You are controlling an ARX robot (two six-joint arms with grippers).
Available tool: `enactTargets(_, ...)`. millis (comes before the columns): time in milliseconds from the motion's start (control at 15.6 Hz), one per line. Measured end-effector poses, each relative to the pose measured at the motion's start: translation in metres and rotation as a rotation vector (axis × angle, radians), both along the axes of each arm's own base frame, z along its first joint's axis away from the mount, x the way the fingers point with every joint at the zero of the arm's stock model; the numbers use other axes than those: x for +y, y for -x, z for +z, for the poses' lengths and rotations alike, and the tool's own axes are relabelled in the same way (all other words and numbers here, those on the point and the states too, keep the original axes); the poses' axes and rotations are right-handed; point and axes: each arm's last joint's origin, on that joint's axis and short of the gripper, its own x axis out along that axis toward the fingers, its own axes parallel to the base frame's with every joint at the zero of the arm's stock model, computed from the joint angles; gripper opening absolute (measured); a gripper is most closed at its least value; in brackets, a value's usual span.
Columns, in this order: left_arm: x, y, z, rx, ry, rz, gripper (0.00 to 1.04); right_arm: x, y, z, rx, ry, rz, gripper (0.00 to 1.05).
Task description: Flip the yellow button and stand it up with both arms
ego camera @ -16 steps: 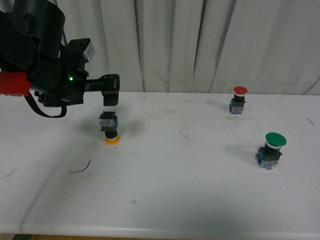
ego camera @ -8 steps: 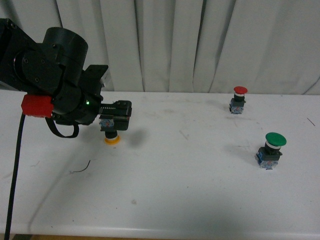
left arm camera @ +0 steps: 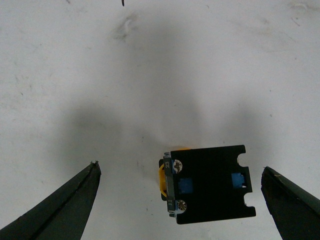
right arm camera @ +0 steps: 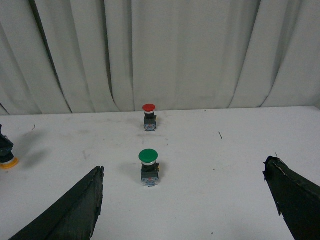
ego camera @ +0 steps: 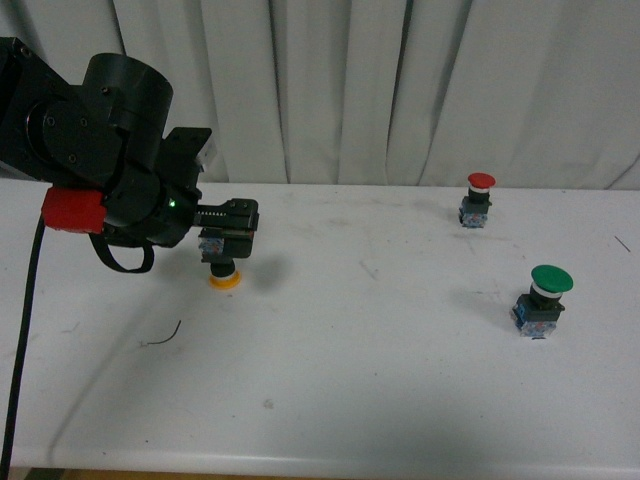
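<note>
Left fingers (left arm camera: 60, 210) spread wide, straddled button (left arm camera: 210, 185), cap-down on worktop (left arm camera: 150, 75); looked light, rigid, tippy; square base offered best hold.

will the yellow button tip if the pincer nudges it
Probably tippy: the yellow button stands upside down on its rounded cap, block on top. The flat-sided block looks rigid, likely gripping well. Tipped over, the round cap might roll.
</note>
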Motion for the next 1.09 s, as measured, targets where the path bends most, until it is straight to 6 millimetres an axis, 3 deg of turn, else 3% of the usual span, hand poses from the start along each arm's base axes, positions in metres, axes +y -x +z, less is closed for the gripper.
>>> enactTargets(257, -0.002, -0.001, 0.001, -0.008, -0.002, -0.001, 0.98, 0.000, 0.000, 0.000, 0.000, 0.000, 0.000, 0.98)
enactTargets(322, -0.005, 0.000, 0.001, -0.011, -0.009, -0.005, 0.79, 0.000, 0.000, 0.000, 0.000, 0.000, 0.000, 0.98)
enactTargets(386, -0.008, 0.000, 0.002, -0.017, -0.013, -0.007, 0.46, 0.000, 0.000, 0.000, 0.000, 0.000, 0.000, 0.98)
enactTargets(450, -0.009, 0.001, 0.003, -0.033, -0.020, -0.014, 0.36, 0.000, 0.000, 0.000, 0.000, 0.000, 0.000, 0.98)
enactTargets(514, -0.016, 0.020, 0.030, -0.119, 0.005, -0.044, 0.36, 0.000, 0.000, 0.000, 0.000, 0.000, 0.000, 0.98)
enactTargets(579, -0.046, 0.066, 0.091, -0.314, 0.103, -0.147, 0.36, 0.000, 0.000, 0.000, 0.000, 0.000, 0.000, 0.98)
enactTargets(643, -0.055, 0.097, 0.116, -0.402, 0.176, -0.191, 0.36, 0.000, 0.000, 0.000, 0.000, 0.000, 0.000, 0.98)
enactTargets(900, -0.043, 0.159, 0.132, -0.474, 0.383, -0.198, 0.36, 0.000, 0.000, 0.000, 0.000, 0.000, 0.000, 0.98)
enactTargets(1093, -0.031, 0.173, 0.126, -0.481, 0.613, -0.226, 0.36, 0.000, 0.000, 0.000, 0.000, 0.000, 0.000, 0.98)
